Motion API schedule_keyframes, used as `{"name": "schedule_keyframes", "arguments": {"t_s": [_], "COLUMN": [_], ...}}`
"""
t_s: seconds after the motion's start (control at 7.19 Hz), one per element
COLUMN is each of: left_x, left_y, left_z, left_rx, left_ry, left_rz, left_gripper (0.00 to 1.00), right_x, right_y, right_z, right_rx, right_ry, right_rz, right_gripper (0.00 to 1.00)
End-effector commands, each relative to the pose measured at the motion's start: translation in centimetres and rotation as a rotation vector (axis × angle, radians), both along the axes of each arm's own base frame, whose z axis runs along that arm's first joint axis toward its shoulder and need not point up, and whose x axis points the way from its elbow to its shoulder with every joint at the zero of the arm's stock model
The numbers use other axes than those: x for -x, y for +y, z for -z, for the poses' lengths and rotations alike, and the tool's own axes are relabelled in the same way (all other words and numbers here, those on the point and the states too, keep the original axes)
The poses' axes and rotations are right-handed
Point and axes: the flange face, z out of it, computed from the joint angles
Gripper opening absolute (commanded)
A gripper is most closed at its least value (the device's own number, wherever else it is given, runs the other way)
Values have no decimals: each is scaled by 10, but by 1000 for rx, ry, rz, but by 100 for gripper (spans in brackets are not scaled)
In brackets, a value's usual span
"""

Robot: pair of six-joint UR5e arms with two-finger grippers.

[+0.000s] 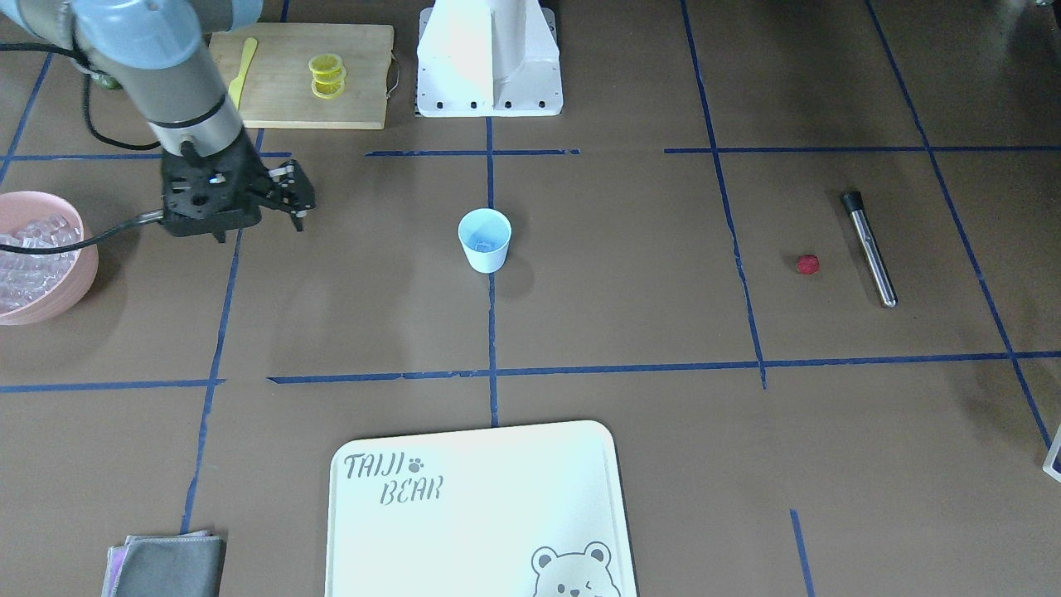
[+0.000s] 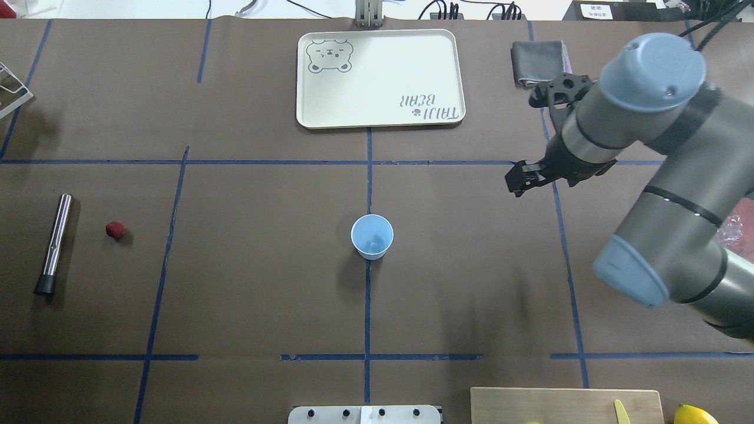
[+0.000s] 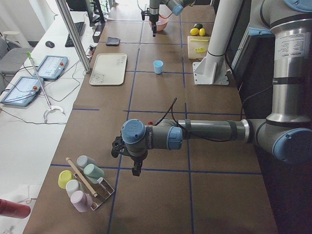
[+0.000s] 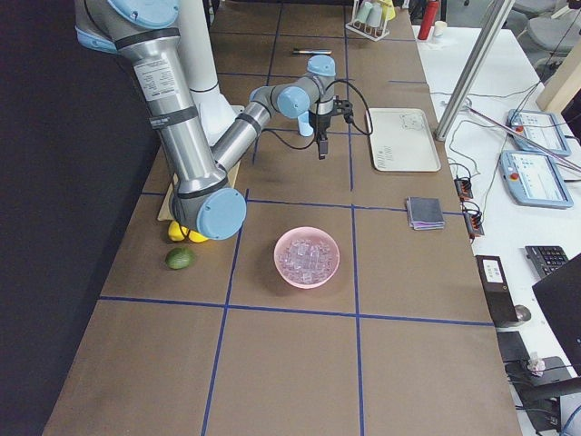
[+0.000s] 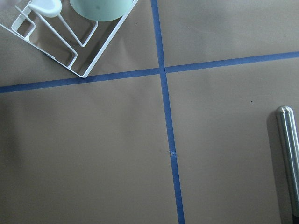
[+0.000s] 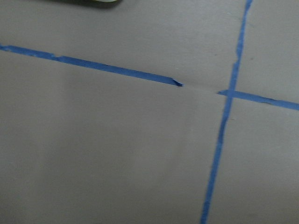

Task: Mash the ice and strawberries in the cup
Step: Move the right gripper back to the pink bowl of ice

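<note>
The left arm lies stretched out low and level over the table's left end, wrist bent so the left gripper [image 3: 136, 170] points straight down near a white wire rack [image 5: 70, 51] of cups. This gripper shows only in the left side view, so I cannot tell whether its fingers are parted or closed.

A metal rod [image 2: 53, 244] with a black end lies flat on the table. The strawberry [image 2: 115, 229] sits just beside it on the bare table, well apart from the cup [image 2: 371, 235]. The cup stands upright on the blue tape line at the table's middle, and a little clear ice [image 1: 485, 243] seems to lie at its bottom.

Further right, the right arm reaches forward from the robot's side with its elbow raised and its forearm sloping down. The right gripper [image 2: 518, 187] hangs pointing down above the table, between the cup and the pink bowl [image 1: 79, 278], touching neither. I see nothing in it, and its fingers are wide apart. The bowl is heaped with more ice.
</note>
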Motion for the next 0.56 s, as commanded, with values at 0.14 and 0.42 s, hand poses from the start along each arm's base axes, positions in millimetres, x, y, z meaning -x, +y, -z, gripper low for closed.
{"name": "schedule_keyframes", "arguments": {"t_s": [0.14,0.42], "left_x": [0,0], "left_y": [0,0], "left_z": [0,0], "left_rx": [0,0], "left_ry": [0,2], "left_rz": [0,0], "left_gripper": [100,100], "right_x": [-97,-125], "right_y": [6,16], "right_z": [-95,-132], "right_rx": [-44,-47], "right_ry": [-53,-35], "right_rz": [37,59], "right_gripper": [97,93]}}
